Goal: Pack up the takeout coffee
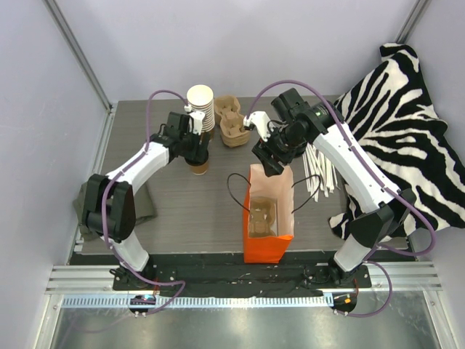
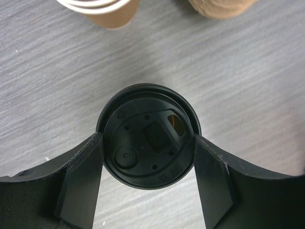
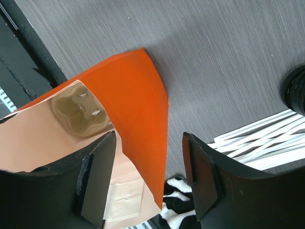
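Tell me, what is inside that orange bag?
A brown moulded cup carrier lies at the bottom of the orange bag. Anything beneath it is covered, and the right pincer hides the bag's far edge.

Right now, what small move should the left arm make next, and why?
Probably lift the takeout coffee: the left fingers already grip it at its lid, and the cup stands on the table, not yet lifted toward the orange bag.

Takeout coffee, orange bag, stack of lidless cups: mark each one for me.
takeout coffee (image 2: 148,143), left wrist view, centre of its black lid.
orange bag (image 1: 267,251), top external view, its near outer face.
stack of lidless cups (image 1: 200,97), top external view, inside the top cup.
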Tool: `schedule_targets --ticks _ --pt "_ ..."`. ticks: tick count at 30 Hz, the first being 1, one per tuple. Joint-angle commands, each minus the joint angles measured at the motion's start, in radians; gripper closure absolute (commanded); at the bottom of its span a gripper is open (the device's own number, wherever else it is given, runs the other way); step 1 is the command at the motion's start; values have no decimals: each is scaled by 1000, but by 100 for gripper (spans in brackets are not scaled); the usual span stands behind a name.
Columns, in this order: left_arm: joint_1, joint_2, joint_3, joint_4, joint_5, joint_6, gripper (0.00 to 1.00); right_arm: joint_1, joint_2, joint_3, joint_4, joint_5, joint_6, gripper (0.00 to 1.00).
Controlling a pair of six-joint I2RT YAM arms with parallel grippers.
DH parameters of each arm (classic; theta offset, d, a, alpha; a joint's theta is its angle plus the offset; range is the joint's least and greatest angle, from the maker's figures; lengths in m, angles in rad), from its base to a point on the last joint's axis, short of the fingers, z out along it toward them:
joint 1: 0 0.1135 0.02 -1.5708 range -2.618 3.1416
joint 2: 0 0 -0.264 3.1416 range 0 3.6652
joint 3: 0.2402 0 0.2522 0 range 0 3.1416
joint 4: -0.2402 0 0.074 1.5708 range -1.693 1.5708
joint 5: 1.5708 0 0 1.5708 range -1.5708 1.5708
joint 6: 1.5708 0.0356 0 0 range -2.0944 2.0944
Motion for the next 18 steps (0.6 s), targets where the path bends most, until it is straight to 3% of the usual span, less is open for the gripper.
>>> schedule_targets --ticks 1,18 --pt "6 -78 -3 -57 26 38 61 -5 -23 1 -21 -15 23 36" --pt "5 -69 -103 -39 32 71 54 -11 -17 12 -15 -22 31 35"
